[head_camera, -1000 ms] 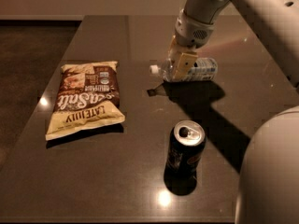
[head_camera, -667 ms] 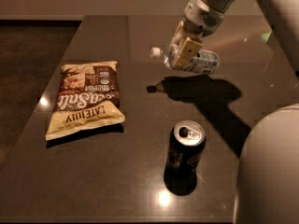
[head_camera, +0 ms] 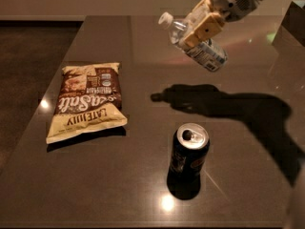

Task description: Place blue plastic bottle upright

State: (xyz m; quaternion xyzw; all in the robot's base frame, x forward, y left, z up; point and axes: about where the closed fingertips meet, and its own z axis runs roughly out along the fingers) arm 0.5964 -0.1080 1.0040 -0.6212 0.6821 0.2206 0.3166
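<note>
The blue plastic bottle (head_camera: 206,54) is a small clear bottle with a white cap at its upper left end and a white-and-blue label. It hangs tilted in the air above the far right part of the dark table (head_camera: 143,166), cap end pointing up and left. My gripper (head_camera: 198,26) is shut on the bottle around its middle, its tan fingers (head_camera: 206,28) clamped across it. The arm comes in from the upper right corner. Its shadow lies on the table below.
A dark soda can (head_camera: 189,157) stands upright near the table's front centre. A chip bag (head_camera: 88,99) lies flat on the left. The table's left edge drops to a dark floor (head_camera: 28,80).
The gripper has lifted the bottle off the table and raised it, tilting its cap end upward and to the left. The can and the chip bag have not moved.
</note>
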